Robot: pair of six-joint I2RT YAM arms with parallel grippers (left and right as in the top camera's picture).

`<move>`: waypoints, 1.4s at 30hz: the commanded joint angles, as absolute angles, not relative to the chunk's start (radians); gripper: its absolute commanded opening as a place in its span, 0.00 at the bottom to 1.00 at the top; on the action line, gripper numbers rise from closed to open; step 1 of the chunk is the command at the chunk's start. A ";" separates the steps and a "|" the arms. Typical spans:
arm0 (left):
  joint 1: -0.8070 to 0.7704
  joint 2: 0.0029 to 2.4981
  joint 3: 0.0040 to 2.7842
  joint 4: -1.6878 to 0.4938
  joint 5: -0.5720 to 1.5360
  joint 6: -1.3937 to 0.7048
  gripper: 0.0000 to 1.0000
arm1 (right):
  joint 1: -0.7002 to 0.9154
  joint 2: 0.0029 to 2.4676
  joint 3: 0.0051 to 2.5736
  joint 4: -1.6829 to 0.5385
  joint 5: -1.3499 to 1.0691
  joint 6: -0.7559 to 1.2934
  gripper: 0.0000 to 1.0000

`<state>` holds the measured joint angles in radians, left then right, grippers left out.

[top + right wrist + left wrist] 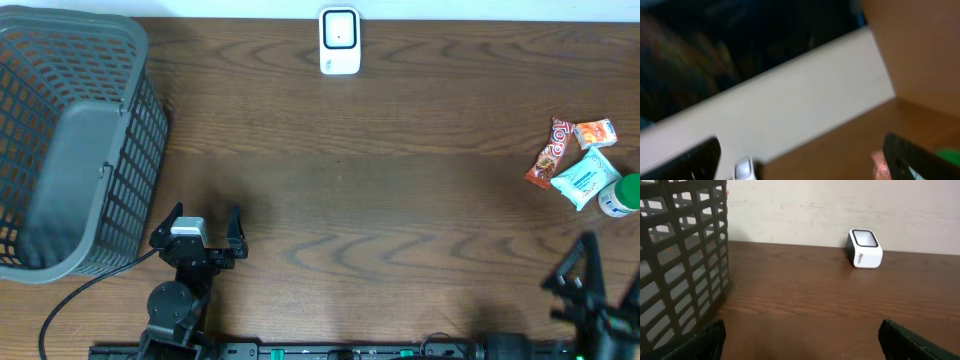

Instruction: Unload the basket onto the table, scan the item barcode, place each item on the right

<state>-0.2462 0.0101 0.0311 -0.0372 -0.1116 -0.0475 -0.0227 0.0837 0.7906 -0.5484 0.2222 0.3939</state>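
Well toward the near left from the barcode scanner (339,41), the left gripper (200,222) sits low over the table (400,230). Its jaws are spread wide with nothing between them. Its arm folds back toward the near edge, and a cable (80,290) trails off to the left. In the left wrist view the two fingertips (705,340) fill the bottom corners, and the scanner (865,248) stands upright ahead and slightly right, its window tilted up.

Far toward the near right from the scanner, the right gripper (608,275) is angled at the table's corner, partly cut off by the frame. Its jaws are also wide apart and hold nothing. The right wrist view is smeared, showing dark fingers (920,160) and a hint of green and red at the lower right.

The items lie in a cluster well right of the scanner and nearer the arms. They are a red snack wrapper (551,153), an orange packet (596,132), a pale blue pouch (587,178) and a green-capped bottle (625,195), touching or just beside one another. I cannot tell which one is meant for scanning.

The table's far edge runs just behind the scanner, against a pale wall (840,205). A grey basket (70,150) fills the space far left of the scanner, just beside the left gripper. Bare wood stretches from the scanner toward both grippers and across to the items.
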 commanded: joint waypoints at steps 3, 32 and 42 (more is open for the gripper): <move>-0.250 0.004 0.004 -0.059 -0.131 -0.034 0.98 | -0.013 0.071 0.555 -0.301 0.131 0.384 0.99; -0.250 0.004 0.004 -0.059 -0.131 -0.034 0.98 | -0.013 0.006 0.006 0.046 -0.070 0.093 0.99; -0.250 0.004 0.004 -0.059 -0.131 -0.034 0.98 | -0.013 0.006 0.006 -0.075 0.024 0.238 0.99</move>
<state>-0.2462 0.0101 0.0311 -0.0368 -0.1116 -0.0475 -0.0227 0.0120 0.0071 -0.0704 0.0010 0.2138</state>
